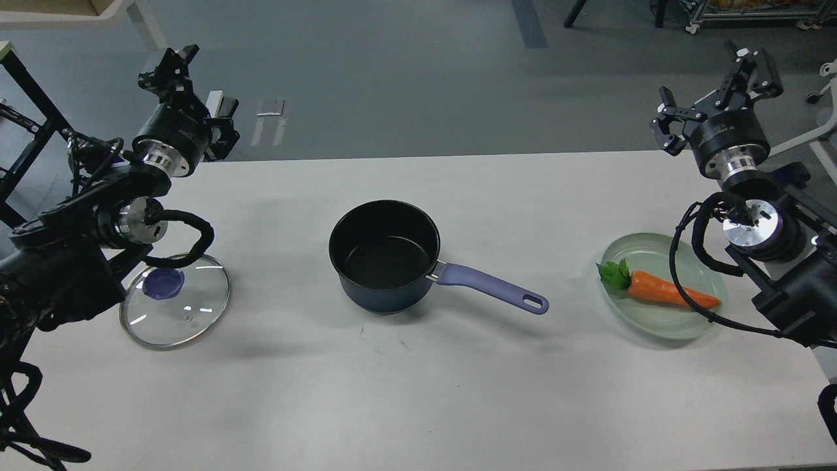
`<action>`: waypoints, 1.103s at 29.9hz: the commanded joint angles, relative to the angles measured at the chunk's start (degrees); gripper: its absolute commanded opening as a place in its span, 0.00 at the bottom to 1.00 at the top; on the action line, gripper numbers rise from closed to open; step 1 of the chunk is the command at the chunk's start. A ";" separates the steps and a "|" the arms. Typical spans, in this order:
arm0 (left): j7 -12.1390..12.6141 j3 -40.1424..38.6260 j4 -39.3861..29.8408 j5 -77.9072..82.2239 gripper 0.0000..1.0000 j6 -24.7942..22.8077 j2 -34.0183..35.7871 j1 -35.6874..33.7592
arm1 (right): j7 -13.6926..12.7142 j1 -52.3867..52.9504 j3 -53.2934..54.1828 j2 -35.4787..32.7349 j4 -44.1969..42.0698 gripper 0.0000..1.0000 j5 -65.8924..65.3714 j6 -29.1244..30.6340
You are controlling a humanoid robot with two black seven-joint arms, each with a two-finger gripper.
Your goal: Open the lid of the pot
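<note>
The dark blue pot [384,255] stands uncovered at the table's middle, its purple handle [492,288] pointing right and toward me. Its glass lid [189,311] with a blue knob [163,283] lies flat on the table at the left, apart from the pot. My left gripper [194,88] is raised beyond the table's far left edge, open and empty, well above and behind the lid. My left arm's cable hangs over the lid's far rim. My right gripper [713,91] is raised past the far right corner, open and empty.
A pale green plate [644,324] with an orange toy carrot [664,292] lies at the right, partly behind my right arm's cable and wrist. The white table [418,392] ends just short of both grippers. Grey floor lies beyond.
</note>
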 commanded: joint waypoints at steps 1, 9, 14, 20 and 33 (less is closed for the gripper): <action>0.00 -0.08 0.23 -0.36 1.00 -0.23 -0.06 1.43 | -0.15 -0.13 0.92 2.56 -1.85 0.99 1.07 0.99; 0.00 -4.21 0.32 -1.59 1.00 -0.76 -0.67 3.11 | -4.54 -2.15 1.45 3.35 -2.30 0.99 5.63 9.33; 0.00 -5.45 0.32 -1.59 1.00 -0.67 -2.87 2.67 | -4.63 -2.77 2.06 4.85 -2.56 1.00 7.49 9.87; 0.00 -5.53 0.23 -1.59 1.00 0.03 -2.52 2.58 | -4.11 -2.86 3.56 5.64 -3.70 1.00 7.32 9.43; 0.00 -6.15 -0.21 -1.94 1.00 -0.50 -2.34 3.02 | -4.02 -3.21 3.20 5.64 -3.09 1.00 6.96 9.61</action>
